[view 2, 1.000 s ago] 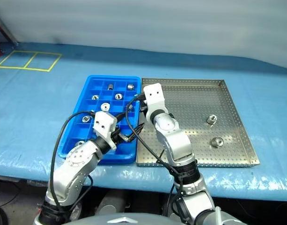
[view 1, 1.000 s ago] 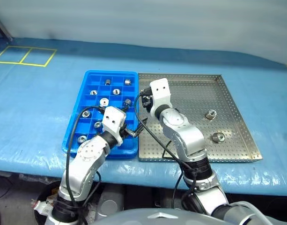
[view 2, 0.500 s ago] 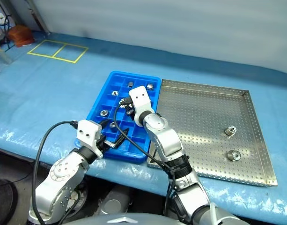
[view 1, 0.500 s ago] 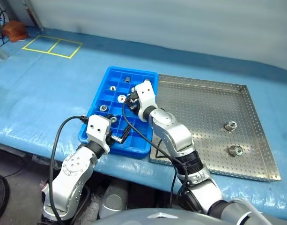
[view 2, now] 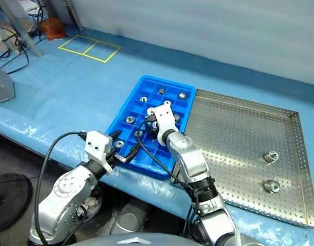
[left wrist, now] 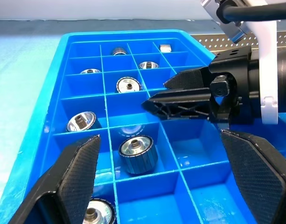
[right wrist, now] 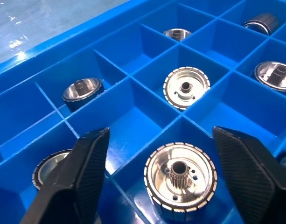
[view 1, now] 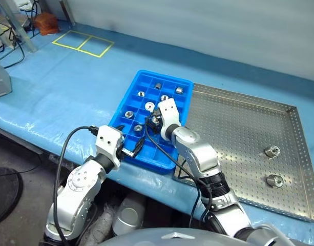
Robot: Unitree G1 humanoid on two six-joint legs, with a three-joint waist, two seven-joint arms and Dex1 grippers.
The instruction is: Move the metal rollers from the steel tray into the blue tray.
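Right tool (right wrist: pixel 166 186) spread wide, empty, over blue tray (view 1: pixel 127 97); roller (right wrist: pixel 180 179) sits in compartment directly beneath. Remaining rollers (view 1: pixel 272 151) in steel tray (view 1: pixel 238 128) lie rightward, nearer right arm.

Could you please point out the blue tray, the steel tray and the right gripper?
blue tray (view 1: pixel 127 102), left eye view, on its left rim.
steel tray (view 1: pixel 238 128), left eye view, on its bare perforated floor.
right gripper (left wrist: pixel 154 95), left wrist view, midway between its open fingertips.

steel tray (view 1: pixel 238 123) corner cut off
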